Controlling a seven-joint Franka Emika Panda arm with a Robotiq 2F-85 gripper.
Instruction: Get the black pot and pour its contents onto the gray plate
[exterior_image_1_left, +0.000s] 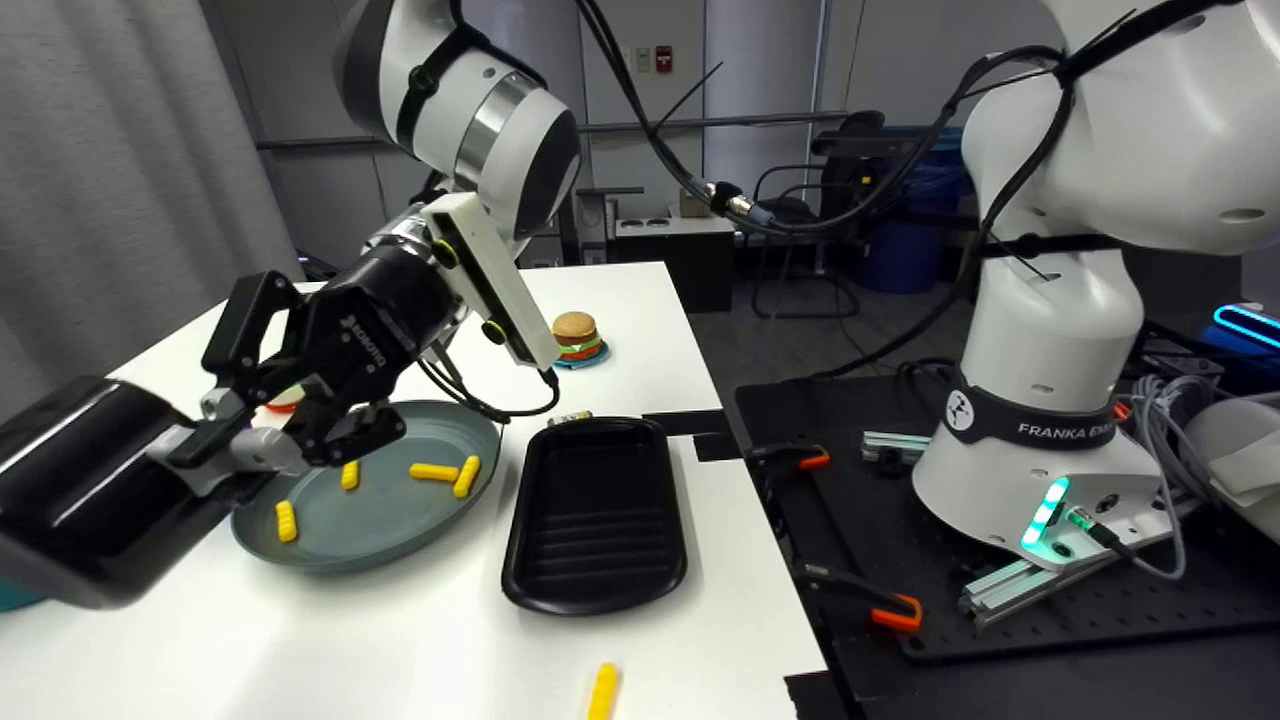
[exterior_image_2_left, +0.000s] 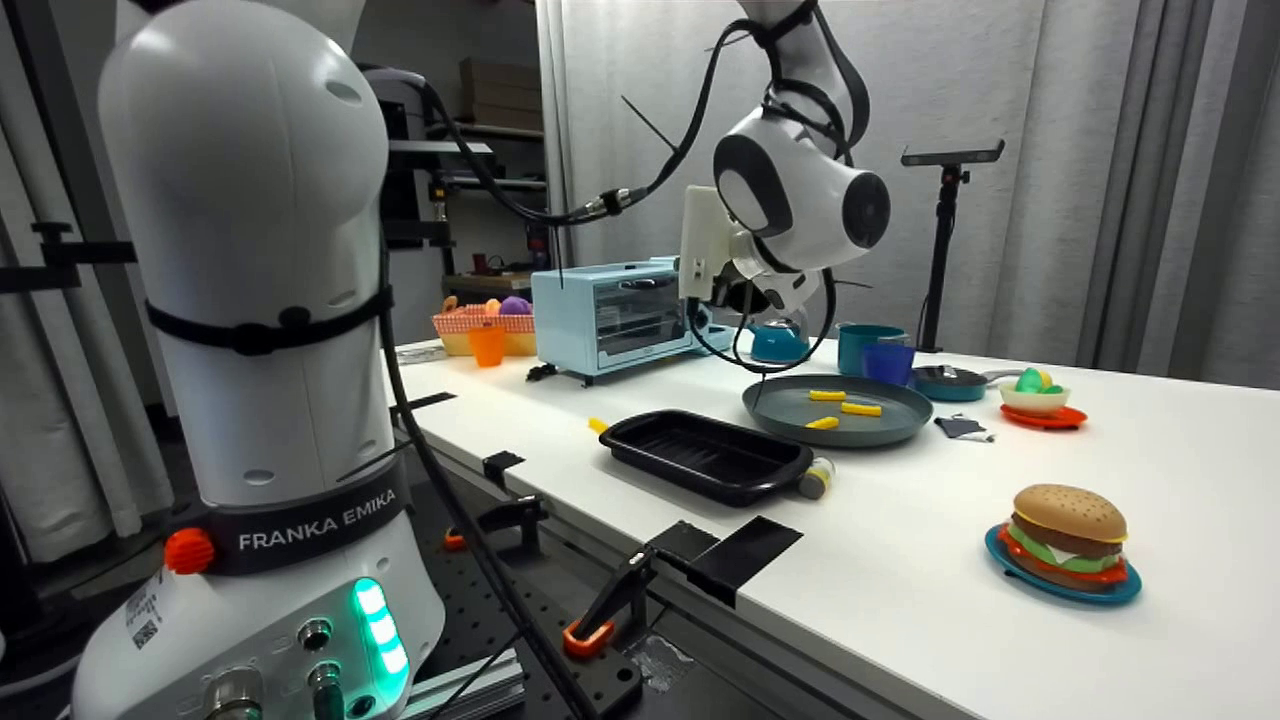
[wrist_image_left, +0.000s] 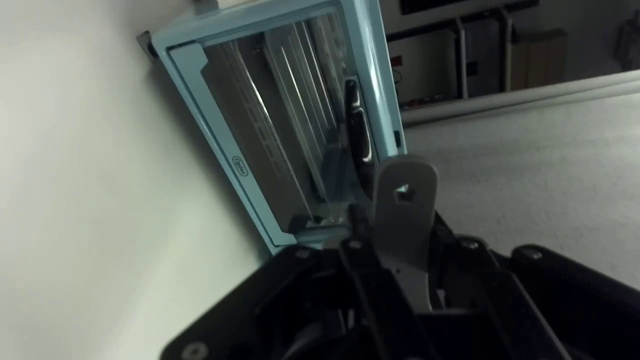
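My gripper (exterior_image_1_left: 235, 445) is shut on the grey handle of the black pot (exterior_image_1_left: 75, 490), above the table and tilted. The handle (wrist_image_left: 404, 210) stands between my fingers (wrist_image_left: 397, 237) in the wrist view. The pot's body is at the left edge of an exterior view, beside the plate; its inside is not visible. The gray plate (exterior_image_1_left: 370, 535) lies flat on the table and also shows in an exterior view (exterior_image_2_left: 780, 407). Several yellow pieces (exterior_image_1_left: 434, 471) (exterior_image_2_left: 861, 409) lie on it. Another yellow piece (exterior_image_1_left: 602, 692) lies on the table beyond the black tray.
The black ridged tray (exterior_image_1_left: 595, 510) (exterior_image_2_left: 705, 455) sits beside the plate, with a small can (exterior_image_2_left: 817, 478) at its end. A toy burger (exterior_image_1_left: 578, 338) (exterior_image_2_left: 1065, 540), blue toaster oven (exterior_image_2_left: 610, 315) (wrist_image_left: 280, 150), teal pot (exterior_image_2_left: 860, 340), blue cup (exterior_image_2_left: 888, 363) and teal pan (exterior_image_2_left: 945, 385) stand around.
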